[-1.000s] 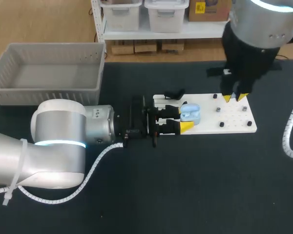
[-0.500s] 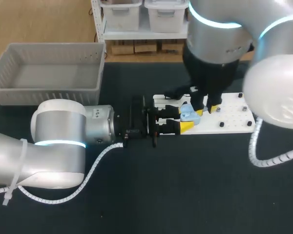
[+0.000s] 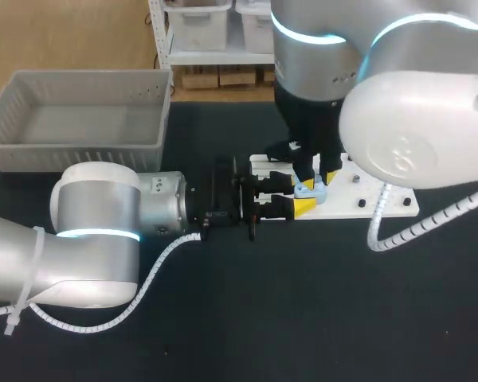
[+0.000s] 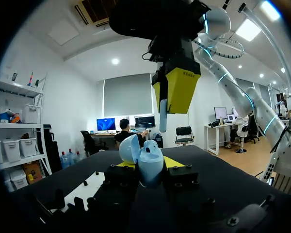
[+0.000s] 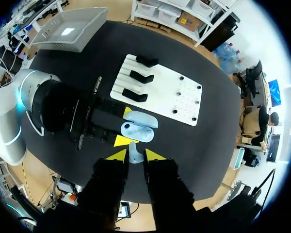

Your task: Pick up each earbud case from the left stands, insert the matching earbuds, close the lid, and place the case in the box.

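Earbud case (image 5: 140, 127), one, in left end effector (image 5: 123, 126), one earbud (image 5: 134, 153), three stands (image 5: 141, 76)

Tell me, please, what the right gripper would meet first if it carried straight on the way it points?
The right gripper, shut on an earbud, would likely meet the open earbud case in the left gripper first; the gap is hard to judge.

A black table (image 3: 223, 334) on a tan floor (image 3: 64, 32) — white shelving (image 3: 223, 57) behind, perhaps holding storage bins.
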You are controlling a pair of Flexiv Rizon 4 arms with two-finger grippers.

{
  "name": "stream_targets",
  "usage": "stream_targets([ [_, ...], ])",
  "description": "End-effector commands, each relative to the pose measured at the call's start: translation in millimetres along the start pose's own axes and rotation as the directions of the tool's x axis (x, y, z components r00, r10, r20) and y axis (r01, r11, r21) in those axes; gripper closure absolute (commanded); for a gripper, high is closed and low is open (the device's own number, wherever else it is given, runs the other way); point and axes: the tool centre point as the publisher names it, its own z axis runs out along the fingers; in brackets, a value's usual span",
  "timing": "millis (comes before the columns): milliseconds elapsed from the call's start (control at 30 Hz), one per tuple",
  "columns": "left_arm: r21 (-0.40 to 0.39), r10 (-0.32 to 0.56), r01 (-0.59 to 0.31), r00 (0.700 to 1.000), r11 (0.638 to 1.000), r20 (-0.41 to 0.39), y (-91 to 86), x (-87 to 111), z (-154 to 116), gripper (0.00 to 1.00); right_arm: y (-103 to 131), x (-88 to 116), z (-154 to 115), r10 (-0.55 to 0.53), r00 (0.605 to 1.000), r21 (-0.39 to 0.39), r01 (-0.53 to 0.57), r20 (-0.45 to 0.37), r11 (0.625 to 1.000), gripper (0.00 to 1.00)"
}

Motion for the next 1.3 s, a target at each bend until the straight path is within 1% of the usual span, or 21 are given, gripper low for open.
stream_targets([
  [33, -0.008, 0.003, -0.003, 1.0, 1.0, 0.001, -1.8, 0.5, 0.5, 1.0, 2.1, -6.2, 3.4, -0.004, 1.0, 0.002, 0.004, -0.02, 1.0, 1.0],
  [600, -0.008, 0.003, -0.003, 1.0, 1.0, 0.001, -1.8, 0.5, 0.5, 1.0, 8.8, -10.7, 13.4, -0.025, 0.999, 0.013, 0.026, -0.044, 1.0, 1.0],
  [1300, -0.008, 0.003, -0.003, 1.0, 1.0, 0.001, -1.8, 0.5, 0.5, 1.0, 5.1, -14.3, 21.7, -0.025, 0.998, 0.026, 0.026, -0.054, 0.999, 1.0],
])
